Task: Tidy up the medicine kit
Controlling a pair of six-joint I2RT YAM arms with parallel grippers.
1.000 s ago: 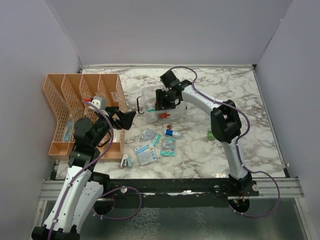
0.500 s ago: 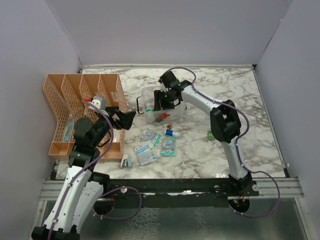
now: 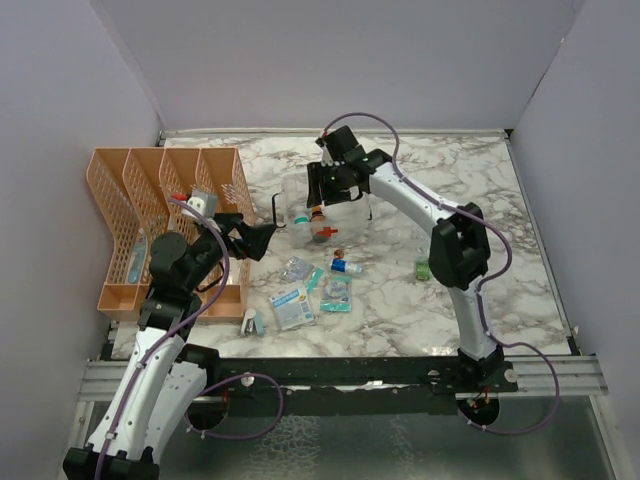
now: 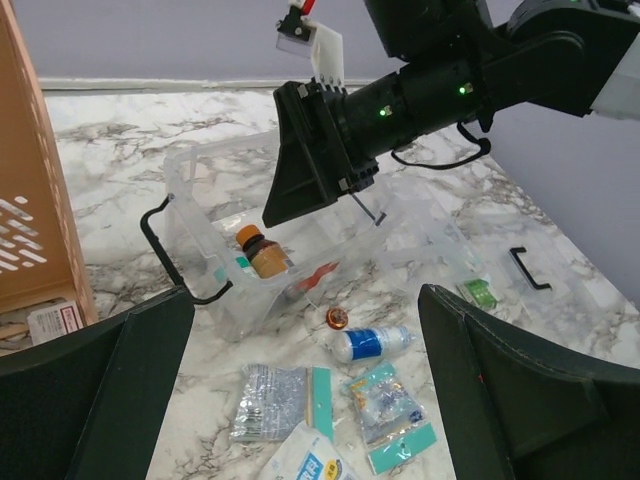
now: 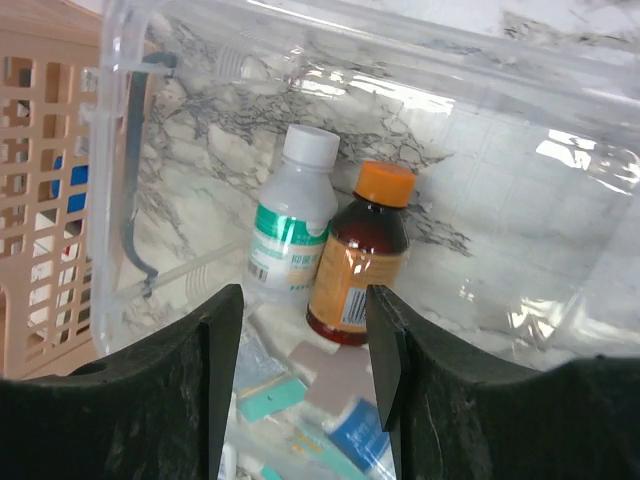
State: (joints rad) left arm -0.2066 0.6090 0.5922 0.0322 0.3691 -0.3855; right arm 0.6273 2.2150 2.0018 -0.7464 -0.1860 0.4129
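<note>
The medicine kit [image 3: 300,195] is a clear box with a red mark and a black handle, lying open at the table's middle back. It also shows in the left wrist view [image 4: 205,215] and the right wrist view [image 5: 520,170]. Inside stand a white bottle [image 5: 288,215] and a brown bottle with an orange cap [image 5: 358,255] [image 4: 262,252]. My right gripper [image 3: 325,192] [image 5: 300,400] hovers open and empty just above the box. My left gripper [image 3: 262,238] [image 4: 305,400] is open and empty, high over the table left of the box.
Loose on the table in front of the box lie a small blue-labelled bottle [image 4: 370,343], a copper cap [image 4: 336,319], several sachets [image 4: 275,400], a white packet [image 3: 291,307] and a green item [image 3: 422,269]. A black clip [image 4: 528,268] lies to the right. An orange lattice organizer [image 3: 160,195] stands at the left.
My right gripper has risen and moved slightly back and left over the box, and the orange-capped bottle now shows inside it. My left arm has barely moved.
</note>
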